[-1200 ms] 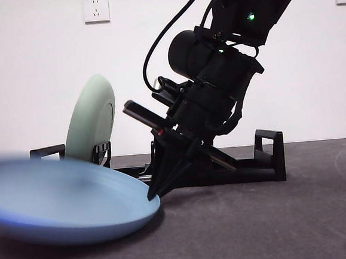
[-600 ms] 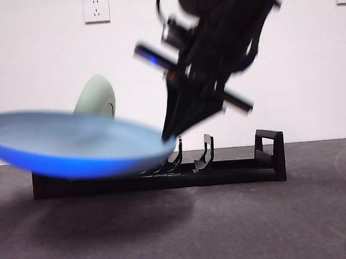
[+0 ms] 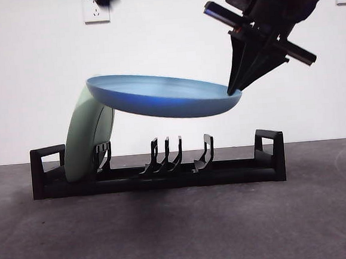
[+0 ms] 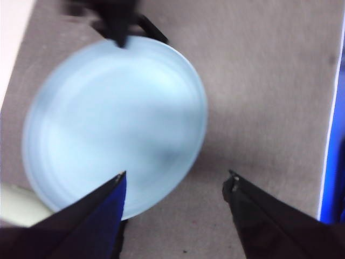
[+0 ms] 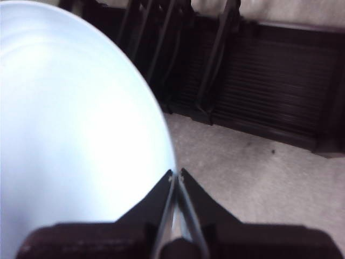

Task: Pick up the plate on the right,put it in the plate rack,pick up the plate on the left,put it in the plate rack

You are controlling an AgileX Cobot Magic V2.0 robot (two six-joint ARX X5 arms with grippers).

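My right gripper [image 3: 237, 88] is clamped on the rim of the smooth, shallow blue plate [image 3: 164, 96], now lifted nearly level above the plate rack [image 3: 158, 172]; half a second ago it hung lower. My left gripper [image 4: 175, 181] is moving down toward the plate, partly open.

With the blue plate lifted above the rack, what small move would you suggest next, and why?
Probably tip the blue plate toward upright. The right hand pinches its rim, but it lies nearly flat above the plate rack, whose free prongs take plates on edge, like the green plate already standing there.
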